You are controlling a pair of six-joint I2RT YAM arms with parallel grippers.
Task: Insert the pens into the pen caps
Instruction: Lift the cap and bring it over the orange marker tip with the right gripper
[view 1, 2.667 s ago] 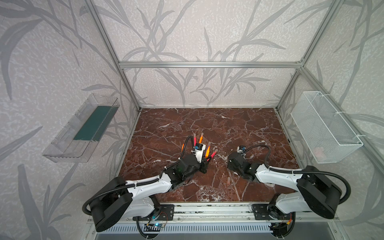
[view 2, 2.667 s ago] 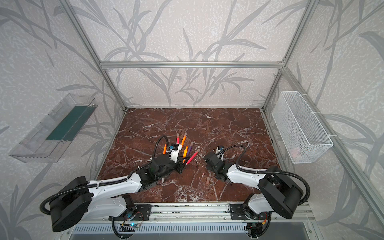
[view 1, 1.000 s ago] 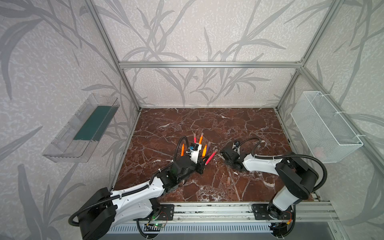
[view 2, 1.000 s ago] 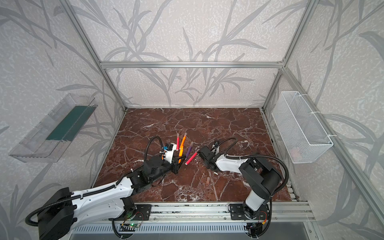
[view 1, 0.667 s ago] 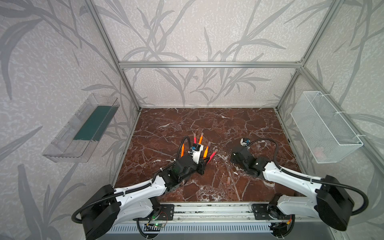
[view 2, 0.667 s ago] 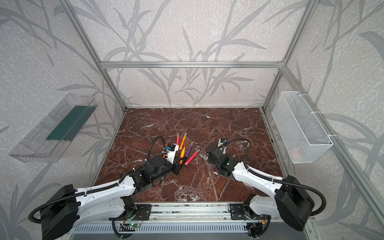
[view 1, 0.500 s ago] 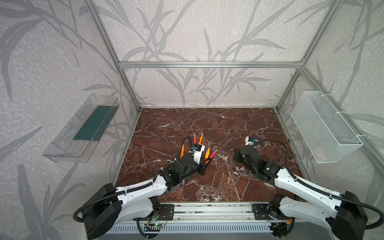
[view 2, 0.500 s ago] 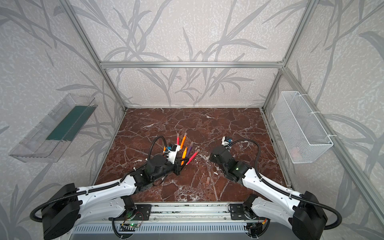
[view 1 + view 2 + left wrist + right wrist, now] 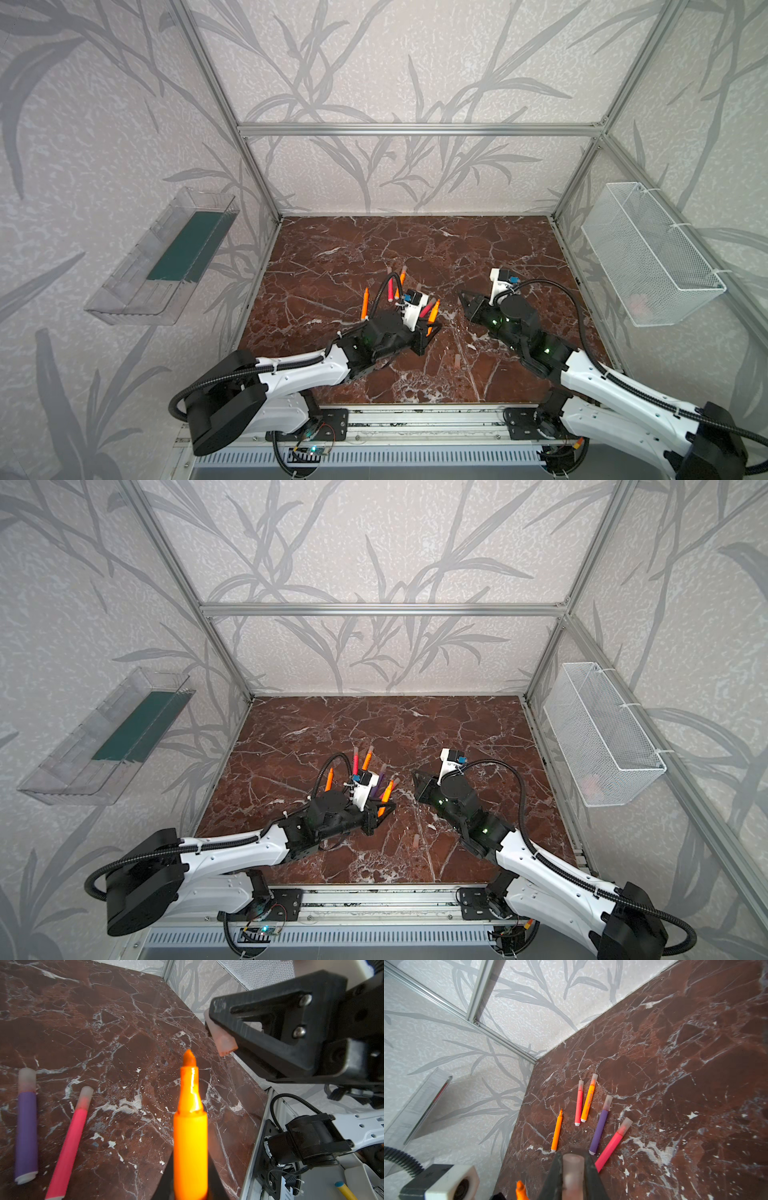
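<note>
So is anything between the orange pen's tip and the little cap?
Nothing visible: only bare air separates the pointed tip of the slim orange marker pen from the stubby pale pinkish translucent plastic cap pinched in the right gripper.

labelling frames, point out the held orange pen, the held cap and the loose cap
held orange pen (image 9: pixel 190 1142), left wrist view, mid barrel
held cap (image 9: pixel 573 1174), right wrist view, its side wall
loose cap (image 9: pixel 457 362), a top view, its middle

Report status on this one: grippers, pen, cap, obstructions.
Left gripper shut on uncapped orange pen. Right gripper shut on pen cap, close to its tip, not yet joined. Gap between them clear; one spare cap loose on the table.
</note>
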